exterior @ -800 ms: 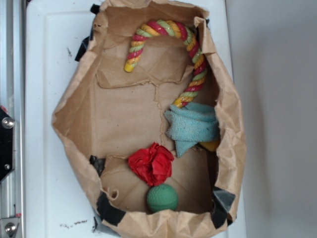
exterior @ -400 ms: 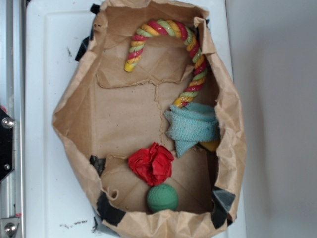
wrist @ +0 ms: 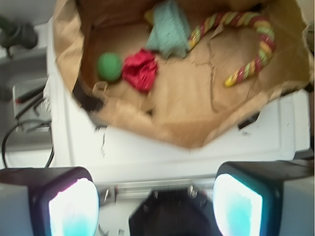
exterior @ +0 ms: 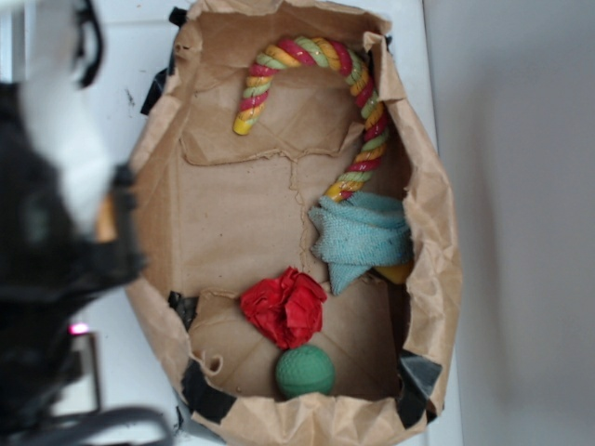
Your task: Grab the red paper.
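You're at the very start, nothing grabbed yet. Going left to right in the exterior view: the arm (exterior: 51,251) is a dark blur at the far left, off to the side of the brown paper bag (exterior: 437,269) and outside its wall, above the white table (exterior: 112,56). The gripper (wrist: 155,196) shows best in the wrist view: jaws spread wide, pads at both lower corners, nothing between them, well short of the bag.

Inside the bag, approx. center-bottom in the exterior view, you've got the red paper (exterior: 284,308), a crumpled wad resting on the bag floor, untouched. Just below it sits the green ball (exterior: 304,371), touching or nearly so; can't tell which. Right of the wad is the blue cloth (exterior: 361,237), near but apart. The striped rope (exterior: 321,56) curves along the top and down the right side.

What's left, by my read: basically everything. You need to bring the gripper over the bag wall, center over the wad, descend, close. Watch the ball, it's close enough to get nudged or caught w/ the paper.
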Motion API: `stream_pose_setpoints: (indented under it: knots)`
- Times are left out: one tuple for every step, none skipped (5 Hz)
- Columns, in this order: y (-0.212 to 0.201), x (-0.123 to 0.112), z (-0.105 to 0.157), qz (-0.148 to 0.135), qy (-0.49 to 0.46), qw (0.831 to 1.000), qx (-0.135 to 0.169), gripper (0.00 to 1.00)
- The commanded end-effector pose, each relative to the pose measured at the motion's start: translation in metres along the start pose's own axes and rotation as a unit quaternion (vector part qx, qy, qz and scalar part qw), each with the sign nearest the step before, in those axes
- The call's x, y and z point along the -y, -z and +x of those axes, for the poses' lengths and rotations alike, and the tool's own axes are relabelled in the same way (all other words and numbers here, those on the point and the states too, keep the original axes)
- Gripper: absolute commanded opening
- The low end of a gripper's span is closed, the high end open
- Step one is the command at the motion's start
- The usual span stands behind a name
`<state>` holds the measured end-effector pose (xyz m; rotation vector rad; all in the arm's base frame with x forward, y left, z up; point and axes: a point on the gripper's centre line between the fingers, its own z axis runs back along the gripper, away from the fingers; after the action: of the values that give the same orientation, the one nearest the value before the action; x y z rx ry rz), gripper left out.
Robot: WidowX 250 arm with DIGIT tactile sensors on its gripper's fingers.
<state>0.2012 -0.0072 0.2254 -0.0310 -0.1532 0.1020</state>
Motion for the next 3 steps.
stream_pose_setpoints:
  knots:
    - [0.038,-0.029,0.064,0.004,-0.051,0.999,0.016,1.00]
    - [0.064,-0.043,0.074,-0.019,-0.068,0.997,0.017,1.00]
    - [0.088,-0.041,0.071,-0.030,-0.070,0.997,0.018,1.00]
